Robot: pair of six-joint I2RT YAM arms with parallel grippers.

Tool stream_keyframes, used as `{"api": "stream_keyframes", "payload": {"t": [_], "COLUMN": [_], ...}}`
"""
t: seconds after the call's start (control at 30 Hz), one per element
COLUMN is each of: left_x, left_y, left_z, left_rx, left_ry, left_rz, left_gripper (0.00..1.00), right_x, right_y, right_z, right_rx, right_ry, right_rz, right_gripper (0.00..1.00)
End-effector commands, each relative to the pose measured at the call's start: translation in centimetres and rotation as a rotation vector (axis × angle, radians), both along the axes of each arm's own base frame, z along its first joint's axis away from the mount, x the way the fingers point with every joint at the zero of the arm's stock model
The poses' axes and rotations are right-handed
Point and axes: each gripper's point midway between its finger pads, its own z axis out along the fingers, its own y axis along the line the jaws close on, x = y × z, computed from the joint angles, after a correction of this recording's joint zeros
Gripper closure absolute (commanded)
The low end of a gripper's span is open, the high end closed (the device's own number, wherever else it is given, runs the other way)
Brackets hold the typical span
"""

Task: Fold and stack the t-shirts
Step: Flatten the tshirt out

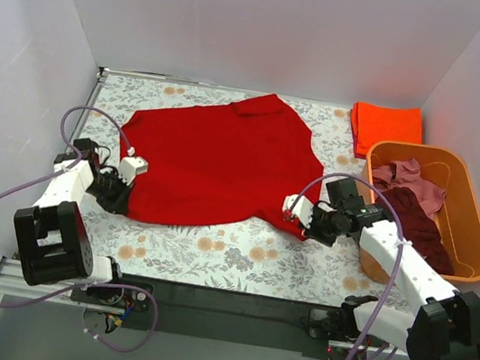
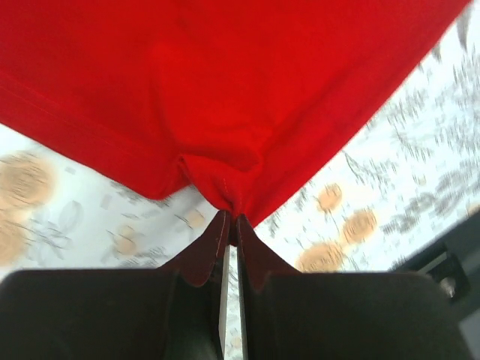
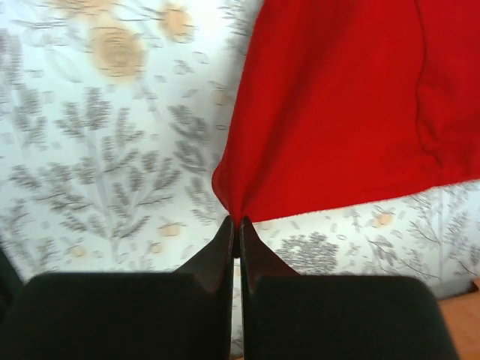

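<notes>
Between left gripper and right gripper lies red t-shirt (corners pinched).

Bright even light, wrist views softly blurred

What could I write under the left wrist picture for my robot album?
Left gripper pinching a corner of the bright red t-shirt over the flowery table.

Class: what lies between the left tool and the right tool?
The red shirt spans that stretch, its near corners pinched by the left tool and right tool. The top view shows this.
</notes>
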Motion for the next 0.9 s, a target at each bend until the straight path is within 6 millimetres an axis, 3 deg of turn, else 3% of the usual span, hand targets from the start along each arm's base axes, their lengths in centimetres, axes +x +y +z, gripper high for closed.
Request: {"api": "stream_keyframes", "payload": {"t": [0.0,0.07,0.1,0.13,0.17,0.2,0.27,0.3,0.4,0.43,0.53,0.57,0.6,0.63,0.67,0.7,0.73,0.87], "left_x": [-4.0,-4.8,-5.0,-4.5,-4.2,-3.6,-1.5,-0.6,1.2,2.0,3.2,2.8,4.0,2.5,4.1,3.5,2.0,1.0], "left_y": [0.1,0.0,0.1,0.5,0.5,0.3,0.2,-0.8,-2.7,-4.6,-8.4,-11.3,-12.9,-16.1,-17.6,-19.0,-22.0,-26.3], "left_z": [0.5,1.1,1.5,2.2,2.8,3.6,6.3,7.4,10.6,12.2,13.5,13.6,14.5,14.1,14.9,13.9,13.9,12.0], "left_rx": [0.053,0.063,0.067,0.079,0.077,0.054,0.029,-0.037,-0.154,-0.221,-0.296,-0.322,-0.344,-0.368,-0.365,-0.377,-0.385,-0.385], "left_ry": [0.054,0.052,0.057,0.031,0.019,-0.009,-0.084,-0.121,-0.209,-0.255,-0.313,-0.323,-0.384,-0.390,-0.491,-0.465,-0.476,-0.424], "left_rz": [-0.130,-0.161,-0.158,-0.143,-0.133,-0.121,-0.085,-0.078,-0.097,-0.146,-0.210,-0.302,-0.314,-0.412,-0.435,-0.428,-0.529,-0.610], "left_gripper": [0.99,0.94,0.91,0.69,0.55,0.44,0.32,0.31,0.31,0.31,0.35,0.37,0.42,0.45,0.50,0.52,0.52,0.54], "right_x": [-4.6,-5.7,-5.8,-5.7,-5.4,-4.5,-3.4,-2.3,-1.0,-0.6,-0.3,-0.2,-0.3,-0.4,-0.7,-0.8,-1.0,-2.8], "right_y": [0.8,1.1,1.5,1.6,1.7,2.2,2.9,3.3,3.9,4.0,4.3,4.5,4.6,4.6,4.7,4.6,4.5,3.6], "right_z": [1.6,2.1,3.0,3.4,3.9,5.4,6.7,7.9,7.7,7.1,5.4,4.0,3.3,2.0,1.6,1.2,1.1,1.2], "right_rx": [0.011,0.014,0.030,0.038,0.043,0.068,0.112,0.130,0.139,0.132,0.123,0.104,0.101,0.081,0.077,0.071,0.072,0.038], "right_ry": [0.107,0.124,0.125,0.133,0.129,0.096,0.099,0.077,0.137,0.163,0.241,0.292,0.333,0.382,0.407,0.425,0.427,0.386], "right_rz": [0.097,0.126,0.132,0.110,0.100,0.087,0.059,0.042,-0.005,-0.016,-0.084,-0.106,-0.137,-0.156,-0.160,-0.162,-0.156,-0.103], "right_gripper": [0.99,0.94,0.86,0.79,0.68,0.52,0.43,0.43,0.45,0.51,0.65,0.68,0.73,0.75,0.79,0.80,0.80,0.74]}}
